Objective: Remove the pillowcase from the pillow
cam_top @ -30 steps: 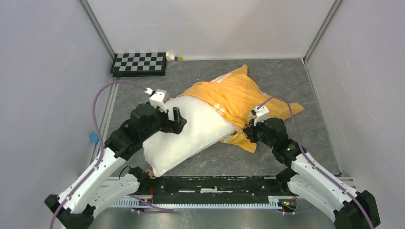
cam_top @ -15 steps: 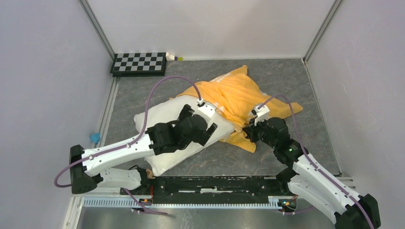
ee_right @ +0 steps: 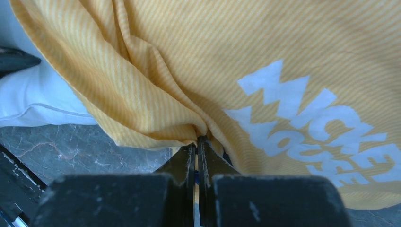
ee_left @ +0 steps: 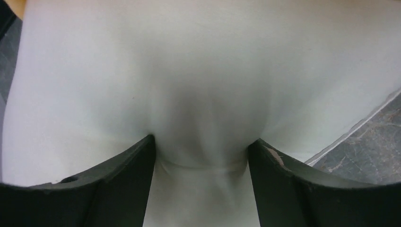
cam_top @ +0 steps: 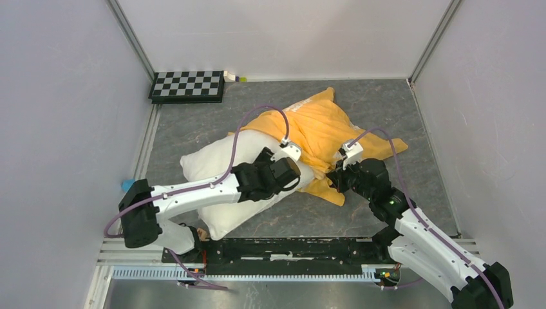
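I count one small teal object at the left edge of the top view, one black-and-white checkered board in the upper left, one plump white stuffed pillow at centre-left, and one orange-yellow fabric pillowcase with white lettering at centre-right, all on the grey marbled table. The pillowcase covers only the pillow's upper right end; the rest of the pillow lies bare.

My left arm stretches low across the pillow from lower left to centre. My left gripper presses into the pillow just beside the pillowcase's edge, its fingers spread wide with a bulge of white fabric between them. My right arm reaches up from the lower right, and my right gripper is clenched on a fold at the pillowcase's lower edge.

A second ago my left arm stood bent over the pillow's left part. It has since swung right along the pillow. My right arm, the pillow and the pillowcase have stayed where they were.
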Available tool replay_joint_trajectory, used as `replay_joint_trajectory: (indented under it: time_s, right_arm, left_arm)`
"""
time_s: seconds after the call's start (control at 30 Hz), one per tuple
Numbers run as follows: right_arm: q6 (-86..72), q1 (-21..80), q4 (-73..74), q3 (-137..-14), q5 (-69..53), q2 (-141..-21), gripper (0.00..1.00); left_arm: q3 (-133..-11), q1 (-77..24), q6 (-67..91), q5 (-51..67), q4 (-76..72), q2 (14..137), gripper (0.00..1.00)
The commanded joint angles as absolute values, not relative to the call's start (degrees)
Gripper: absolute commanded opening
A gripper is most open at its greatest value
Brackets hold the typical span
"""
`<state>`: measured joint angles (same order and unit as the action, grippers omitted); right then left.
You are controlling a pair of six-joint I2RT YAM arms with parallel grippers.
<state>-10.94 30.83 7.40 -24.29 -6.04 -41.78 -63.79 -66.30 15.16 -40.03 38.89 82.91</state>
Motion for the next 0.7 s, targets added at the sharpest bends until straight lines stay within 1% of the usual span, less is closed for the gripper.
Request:
replay_joint_trajectory:
  time_s: [0.0,0.03,0.07,0.1,0.17,0.27,0.37,0.43,0.57,0.67]
  right_arm:
    - [-11.9,30.7,4.1,-26.9,-5.2,-41.4,0.00]
    - [-12.0,30.7,4.1,-26.8,-4.2,-41.5,0.00]
    - [-12.3,30.7,4.1,-26.5,-3.1,-41.5,0.00]
    - [-12.5,30.7,4.0,-26.2,-1.1,-41.5,0.00]
    - [-13.6,30.7,4.5,-25.5,4.5,-41.8,0.00]
    - [-16.3,30.6,8.1,-26.2,18.1,-43.9,0.00]
    - [-19.3,29.9,12.2,-28.1,28.9,-46.8,0.00]
    - [-21.0,28.9,12.8,-27.8,32.3,-46.2,0.00]
    - [-23.0,25.0,12.1,-26.6,36.0,-41.8,0.00]
    - [-21.8,21.5,13.2,-27.7,37.5,-41.3,0.00]
  left_arm:
    - [-59.9,-62.0,20.9,-37.5,37.7,79.0,0.56]
    - [-58.2,-61.3,21.5,-37.7,36.7,77.3,0.39]
    - [-56.8,-60.9,22.4,-38.7,35.6,74.9,0.15]
    - [-55.0,-60.7,23.2,-39.9,34.7,72.6,0.03]
    - [-51.8,-60.1,24.8,-42.0,32.6,66.5,0.02]
    - [-48.2,-57.4,27.3,-42.1,32.6,58.1,0.02]
    - [-47.1,-51.1,30.5,-35.3,36.4,48.8,0.02]
    - [-46.3,-47.7,31.5,-34.6,38.4,43.2,0.02]
    - [-45.4,-42.3,31.4,-38.0,41.8,33.7,0.02]
    - [-46.1,-40.3,29.3,-37.8,44.0,31.4,0.02]
